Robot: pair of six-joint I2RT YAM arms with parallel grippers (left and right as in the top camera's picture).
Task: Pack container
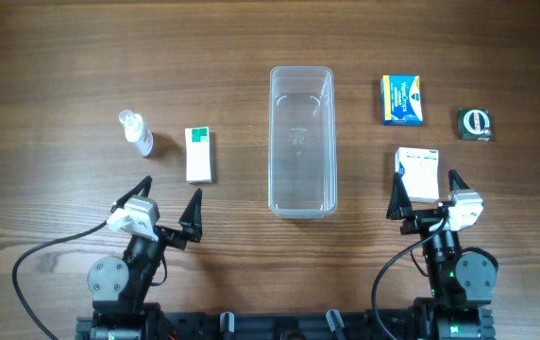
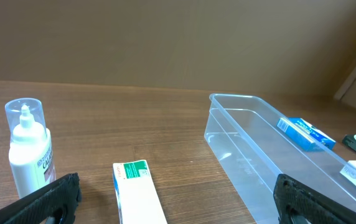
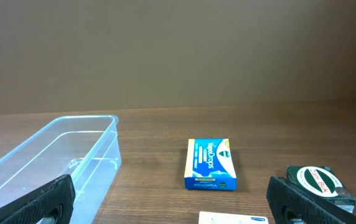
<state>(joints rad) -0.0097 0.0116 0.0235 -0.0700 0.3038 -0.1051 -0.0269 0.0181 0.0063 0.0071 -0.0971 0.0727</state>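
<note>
**The bin is lying dead centre, and both claws are standing open on either side of it**

You are working with the container (image 1: pixel 301 142) sitting empty in the middle of the table (image 1: pixel 62 76), between the two arms. Its long axis is running straight away from you, so each claw is facing a long wall rather than a short end. Anything you carry in will be crossing that wall sideways, toward the centre.

The left gripper (image 1: pixel 169 196) is hanging with its fingers spread wide, gripping nothing. The green-and-white box (image 1: pixel 198 154) is lying just ahead of it, its length parallel to the bin. The spray bottle (image 1: pixel 137 132) is standing farther out to the left.

The right gripper (image 1: pixel 425 192) is also standing wide apart and empty. The white box (image 1: pixel 418 173) is lying on the table, ahead of and well below its raised fingertips. The blue box (image 1: pixel 401 99) and a small dark green pack (image 1: pixel 475 124) are lying farther ahead, well apart from each other.

Bare wood is showing on both sides of the bin, giving you room to swing inward. You should be minding the rim as you are lifting over it.
</note>
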